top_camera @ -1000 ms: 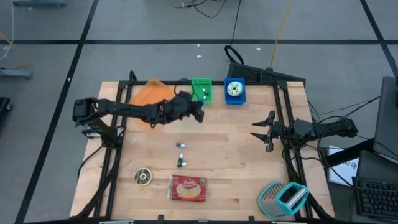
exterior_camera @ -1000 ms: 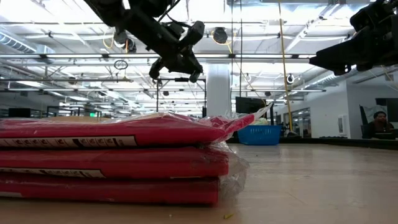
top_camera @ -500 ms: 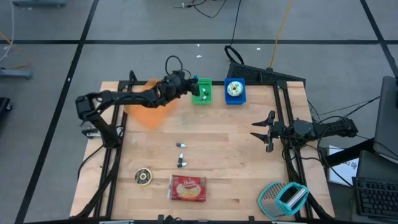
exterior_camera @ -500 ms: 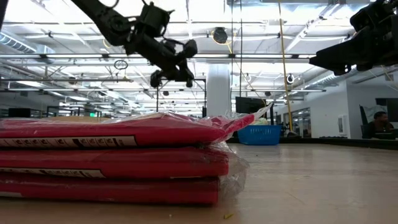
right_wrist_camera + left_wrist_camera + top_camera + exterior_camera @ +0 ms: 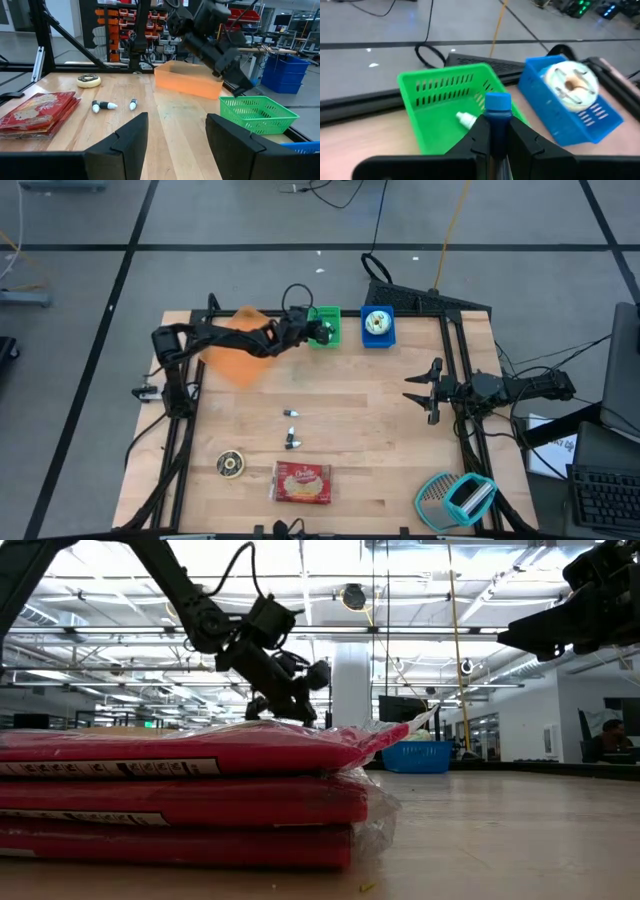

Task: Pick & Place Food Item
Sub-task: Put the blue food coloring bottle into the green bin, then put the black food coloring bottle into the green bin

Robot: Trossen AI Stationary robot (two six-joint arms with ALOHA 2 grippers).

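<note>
Left gripper [image 5: 318, 332] clenched on a blue-capped tube [image 5: 496, 111], poised over the green basket [image 5: 327, 336] at the far edge of the wooden surface [image 5: 370, 420], beside the blue basket [image 5: 377, 338] and orange bin [image 5: 233, 345]. Right gripper [image 5: 421, 393] released, idle near the right edge. Elsewhere on the surface: three tubes [image 5: 291, 428], red packet [image 5: 302, 482], chocolate-topped donut [image 5: 231, 465]; grey floor with cables around.
</note>
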